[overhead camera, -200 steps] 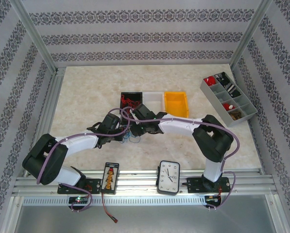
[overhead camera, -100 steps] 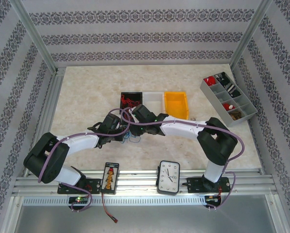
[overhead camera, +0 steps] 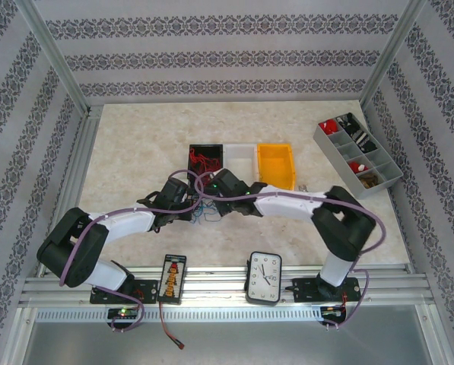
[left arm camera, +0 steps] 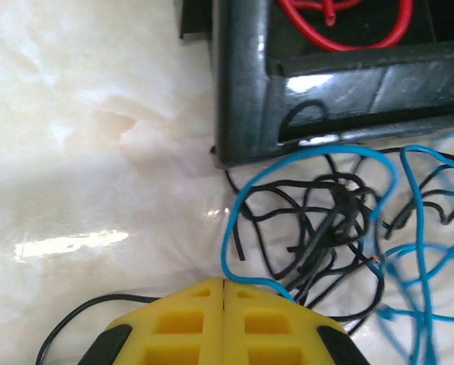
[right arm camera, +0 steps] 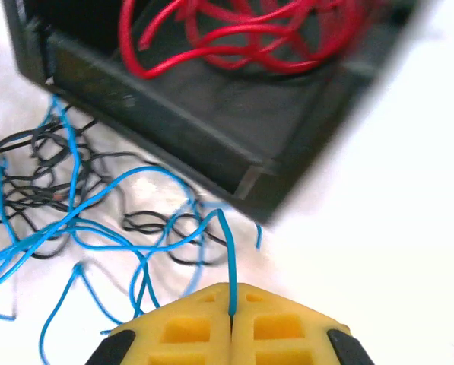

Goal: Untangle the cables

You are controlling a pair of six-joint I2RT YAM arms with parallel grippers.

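Right gripper (right arm camera: 231,289) just clamped a blue wire (right arm camera: 230,258) beside the black bin (right arm camera: 173,129); left gripper (left arm camera: 224,284) closed by black wires (left arm camera: 341,207).

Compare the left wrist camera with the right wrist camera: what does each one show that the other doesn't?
Left wrist: the left gripper, shut, facing the black cables knotted by a corner of the black bin. Right wrist: the right gripper shut on a blue cable. Both: the bin with red cables inside, and blue and black strands tangled on the table before it.
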